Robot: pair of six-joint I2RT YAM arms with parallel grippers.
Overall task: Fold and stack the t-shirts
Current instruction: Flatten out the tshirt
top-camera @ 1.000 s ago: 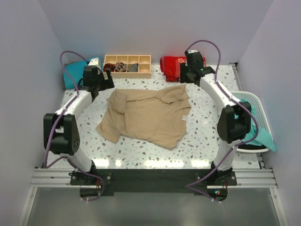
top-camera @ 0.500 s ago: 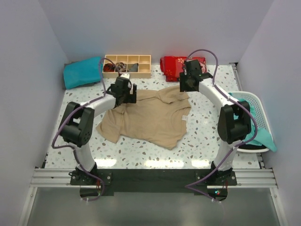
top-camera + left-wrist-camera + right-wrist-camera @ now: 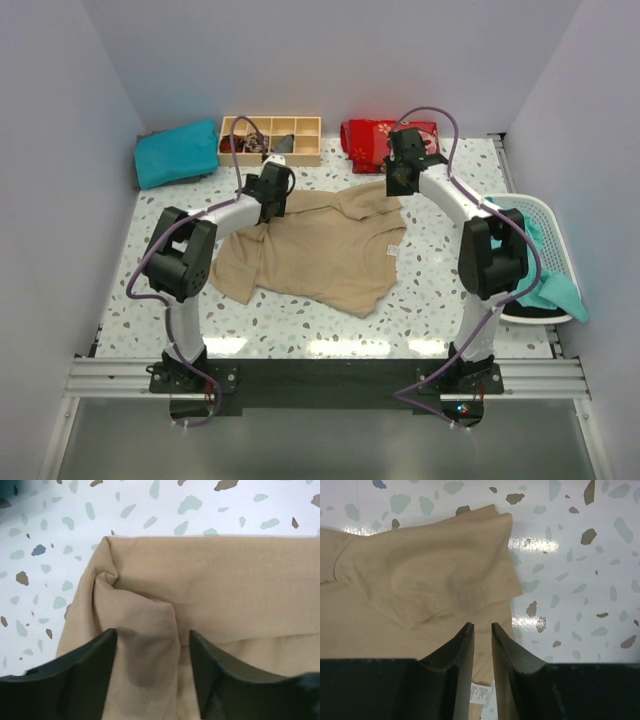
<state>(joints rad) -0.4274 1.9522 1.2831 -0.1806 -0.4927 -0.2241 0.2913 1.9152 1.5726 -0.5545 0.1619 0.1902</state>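
A tan t-shirt (image 3: pixel 320 245) lies crumpled and spread out in the middle of the table. My left gripper (image 3: pixel 272 198) is low over its back-left corner. In the left wrist view it (image 3: pixel 152 636) is open and its jaws straddle a raised fold of the tan cloth (image 3: pixel 145 615). My right gripper (image 3: pixel 397 182) hovers over the shirt's back-right sleeve (image 3: pixel 435 575). In the right wrist view it (image 3: pixel 482 625) is nearly shut, with only a narrow gap and nothing in it. A folded teal t-shirt (image 3: pixel 177 153) lies at the back left. More teal cloth (image 3: pixel 545 275) sits in the basket.
A white laundry basket (image 3: pixel 548 215) stands at the right edge. A wooden compartment box (image 3: pixel 271 139) and a red patterned cloth (image 3: pixel 372 136) are along the back wall. The shirt's white label (image 3: pixel 481 694) shows below the right jaws.
My left arm has swung from the back-left corner in to the shirt's back-left edge. My right gripper has shifted slightly forward toward the sleeve. The shirt has not moved.
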